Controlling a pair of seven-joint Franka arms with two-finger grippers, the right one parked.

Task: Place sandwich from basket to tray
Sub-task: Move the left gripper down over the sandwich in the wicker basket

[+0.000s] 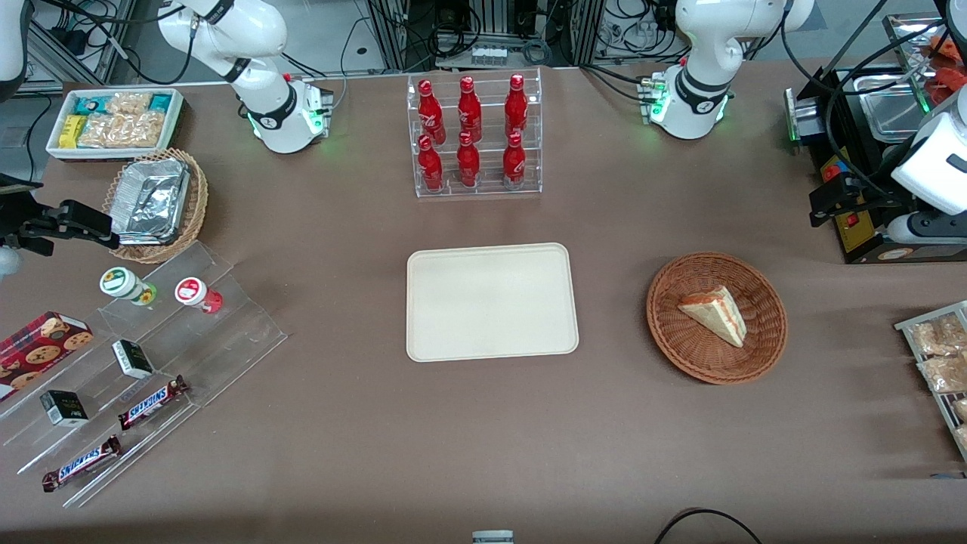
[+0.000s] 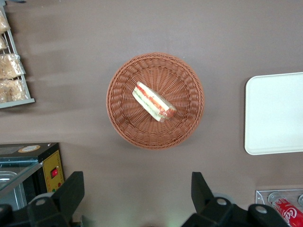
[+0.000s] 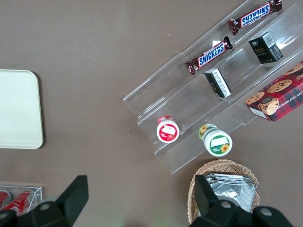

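The sandwich (image 1: 715, 313) is a pale triangular wedge with red-orange and green layers, lying in the round reddish-brown wicker basket (image 1: 680, 344). The cream tray (image 1: 491, 302) lies flat beside the basket, toward the parked arm's end, with nothing on it. My left gripper (image 1: 823, 202) is high above the table, farther from the front camera than the basket and toward the working arm's end. In the left wrist view the gripper (image 2: 136, 189) is open and holds nothing, with the sandwich (image 2: 154, 101), basket (image 2: 123, 125) and tray (image 2: 274, 113) below and apart from it.
A clear rack of red bottles (image 1: 474, 136) stands farther back than the tray. A black appliance (image 1: 869, 151) and a wire rack of bagged snacks (image 1: 940, 363) are at the working arm's end. An acrylic stand (image 1: 227, 332), a foil-lined basket (image 1: 155, 200) and a white bin (image 1: 113, 121) are at the parked arm's end.
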